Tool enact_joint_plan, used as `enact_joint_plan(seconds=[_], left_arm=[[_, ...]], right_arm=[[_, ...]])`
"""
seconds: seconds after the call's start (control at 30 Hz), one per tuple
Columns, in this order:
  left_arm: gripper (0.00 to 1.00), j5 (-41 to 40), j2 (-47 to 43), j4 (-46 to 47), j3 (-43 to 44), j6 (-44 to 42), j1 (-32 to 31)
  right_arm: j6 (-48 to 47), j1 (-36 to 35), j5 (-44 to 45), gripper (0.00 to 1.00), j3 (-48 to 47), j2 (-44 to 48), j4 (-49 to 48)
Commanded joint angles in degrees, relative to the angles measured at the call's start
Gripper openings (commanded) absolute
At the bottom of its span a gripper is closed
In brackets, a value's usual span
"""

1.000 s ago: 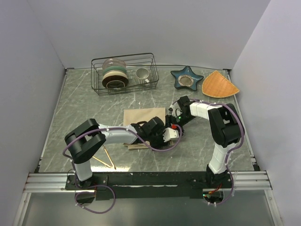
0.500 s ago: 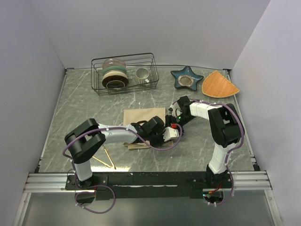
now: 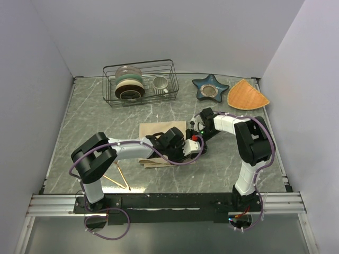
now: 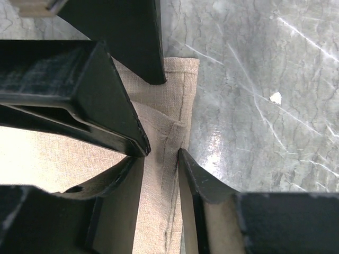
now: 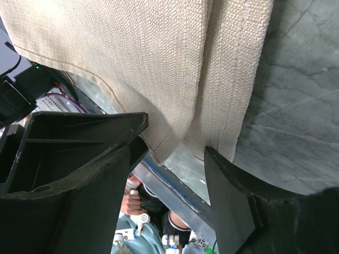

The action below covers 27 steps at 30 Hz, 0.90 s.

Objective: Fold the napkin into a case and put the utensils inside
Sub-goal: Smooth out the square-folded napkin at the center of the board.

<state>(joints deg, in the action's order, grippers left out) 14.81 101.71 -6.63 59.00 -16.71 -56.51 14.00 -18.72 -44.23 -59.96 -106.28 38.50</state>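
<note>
The beige napkin (image 3: 161,129) lies partly folded at mid-table, with a folded strip nearer me (image 3: 161,162). My left gripper (image 3: 192,145) is at its right edge. In the left wrist view its jaws (image 4: 162,153) are closing to a narrow gap around a wrinkled ridge of the napkin's hemmed edge (image 4: 169,106). My right gripper (image 3: 197,131) is just beyond it. In the right wrist view it (image 5: 177,135) is open, its jaws standing either side of the napkin's folded edge (image 5: 159,63) without gripping it. The gold utensils (image 3: 119,177) lie crossed near the left arm's base.
A wire rack (image 3: 140,82) with bowls and a cup stands at the back left. A blue star-shaped dish (image 3: 210,87) and an orange wedge mat (image 3: 247,95) are at the back right. The two grippers are very close together.
My left gripper has moved a little away from me toward the right gripper. More of the near folded strip of napkin shows. The right arm has barely moved.
</note>
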Motion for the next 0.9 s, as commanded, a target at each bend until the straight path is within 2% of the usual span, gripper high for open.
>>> enact_joint_plan(seconds=[0.0,0.1,0.13,0.27,0.5,0.87], left_arm=[[0.37,2.1,-2.0,0.0,2.6,0.3,0.3],[0.27,2.0,-1.8,0.3,2.6,0.6,0.5],[0.2,1.9,-2.0,0.4,2.6,0.8,0.6],[0.1,2.4,-3.1,1.1,2.2,1.1,1.0],[0.08,2.5,-5.2,2.0,1.6,1.5,1.1],[0.06,2.4,-5.6,2.0,1.9,1.9,1.0]], right_arm=[[-1.6,0.2,2.7,0.67,-0.2,-0.9,0.2],[-1.6,0.2,1.3,0.67,-0.2,-0.5,0.2],[-1.6,0.3,0.3,0.66,-0.3,-0.2,0.2],[-0.6,0.0,-3.0,0.66,0.1,2.4,-0.8],[2.3,0.1,-6.6,0.63,1.3,4.2,-2.8],[4.4,0.2,-10.4,0.59,-0.5,0.8,-3.5]])
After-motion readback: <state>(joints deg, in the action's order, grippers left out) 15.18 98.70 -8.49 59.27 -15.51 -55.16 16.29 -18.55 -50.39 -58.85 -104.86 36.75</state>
